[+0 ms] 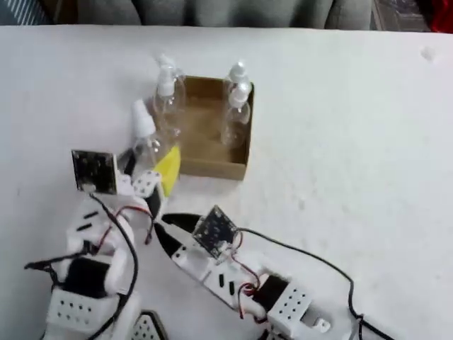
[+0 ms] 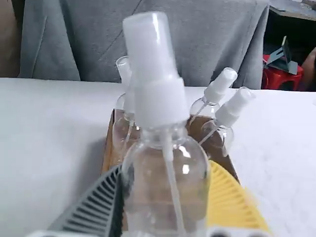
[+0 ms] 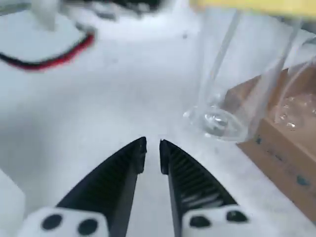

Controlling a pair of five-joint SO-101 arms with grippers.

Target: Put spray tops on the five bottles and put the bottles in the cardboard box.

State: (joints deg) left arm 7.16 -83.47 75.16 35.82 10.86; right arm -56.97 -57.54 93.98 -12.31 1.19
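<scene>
The left jaws pinch the upright clear plastic spray-topped bottle (image 2: 163,180); the brown cardboard box (image 1: 212,168) lies just beyond them. The right jaws, nearly pressed together, hold nothing.

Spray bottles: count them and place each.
4 spray bottles sure: one in the left claw, off the table by the cardboard box; two inside at its right; one at its left, perhaps hiding a fifth.

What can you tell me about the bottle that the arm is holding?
It is a clear plastic bottle, round-shouldered and empty-looking, upright, with a white spray top under a see-through cap and a thin tube running down inside. The left gripper clamps its body between a grey and a yellow finger. It is just outside the cardboard box, by a corner.
</scene>
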